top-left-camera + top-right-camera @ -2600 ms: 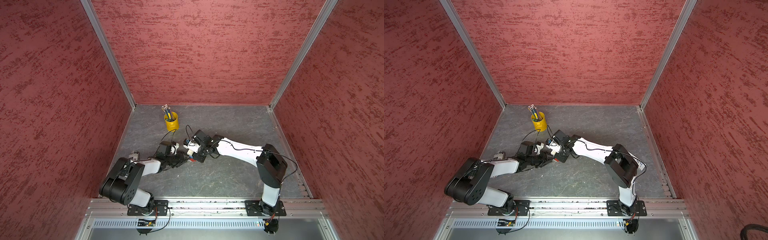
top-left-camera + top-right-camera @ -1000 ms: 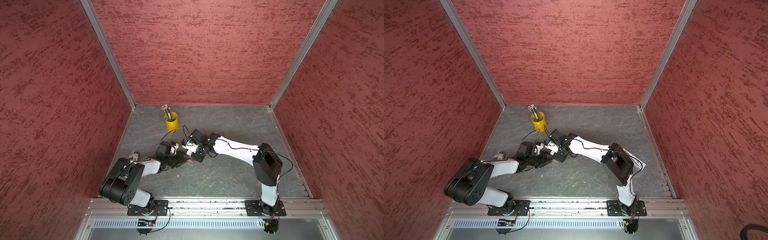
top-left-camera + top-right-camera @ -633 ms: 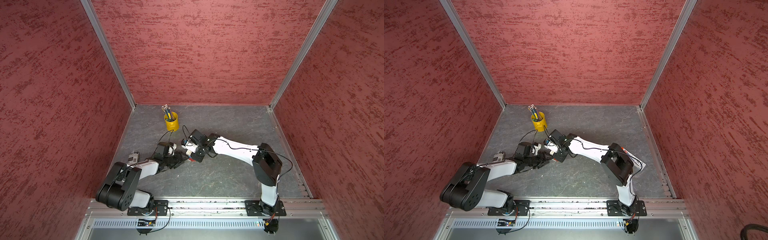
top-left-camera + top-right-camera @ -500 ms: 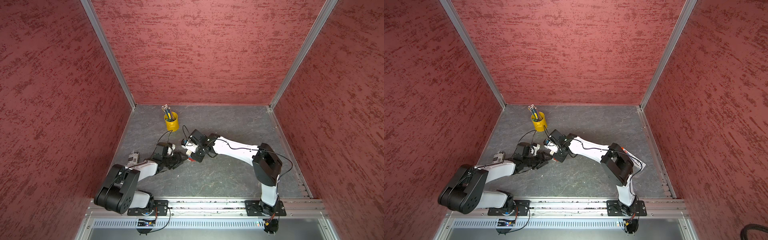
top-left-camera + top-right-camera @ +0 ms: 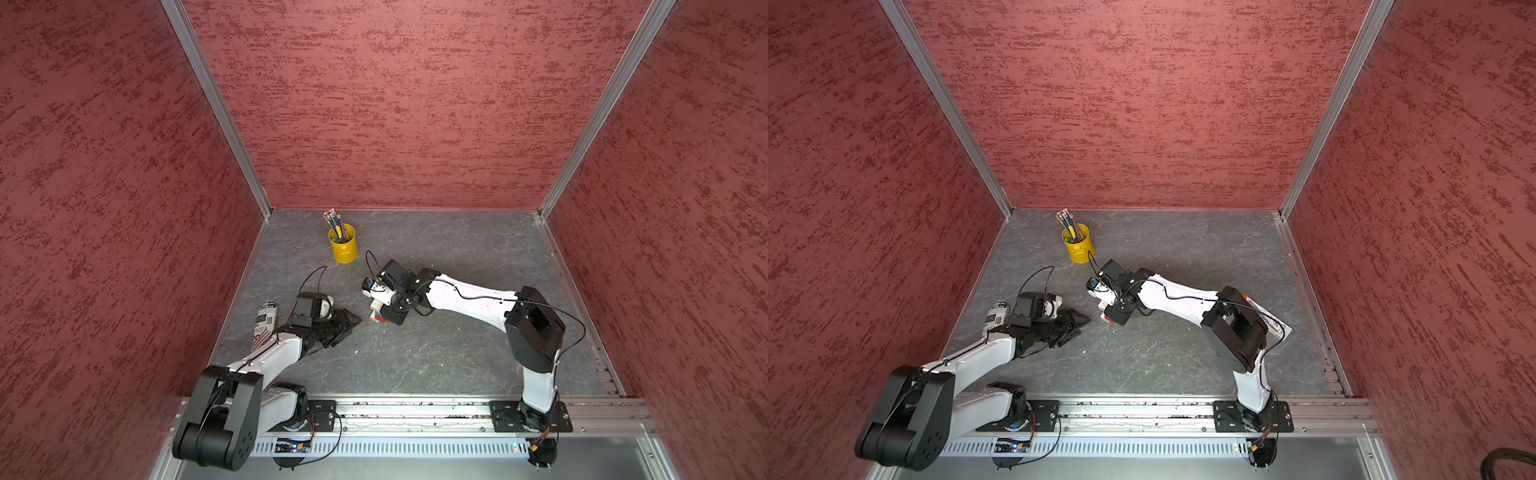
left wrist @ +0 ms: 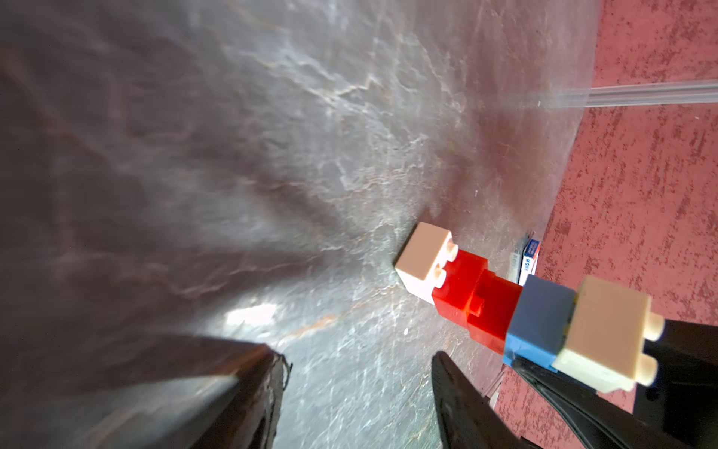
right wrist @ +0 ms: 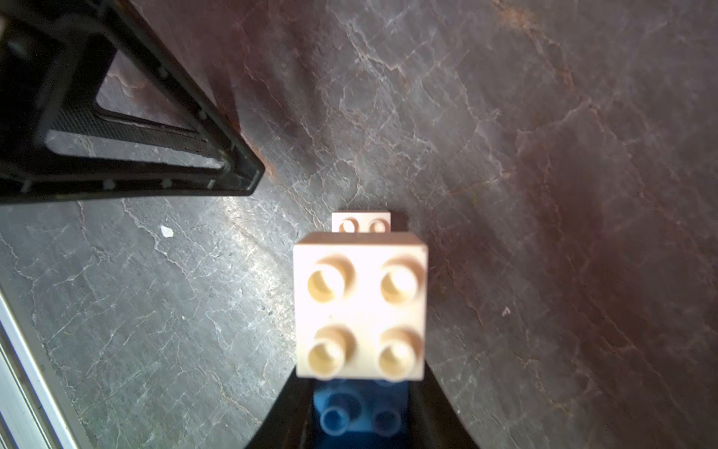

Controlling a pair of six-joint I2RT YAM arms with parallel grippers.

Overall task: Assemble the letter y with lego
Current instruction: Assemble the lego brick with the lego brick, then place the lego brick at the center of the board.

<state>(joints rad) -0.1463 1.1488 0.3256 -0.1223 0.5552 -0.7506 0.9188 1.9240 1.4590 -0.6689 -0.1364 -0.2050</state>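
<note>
the right tool point(image 7: 359, 412) is closed on the blue bar point(image 6: 540, 322) of the letter y point(image 6: 489, 299). the long axis runs from the white foot point(image 6: 423, 260), low by the desk point(image 5: 415, 361), up to the white tip point(image 6: 606, 334). the left tool point(image 5: 347, 322) is empty, jaws apart, just left of the figure. only the right wrist view shows bare blue studs. all views but the right wrist view show the red stem.

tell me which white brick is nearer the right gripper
The white brick stacked on the blue brick, which the right gripper clamps. The other white brick is the foot, beyond the red stem.
</note>
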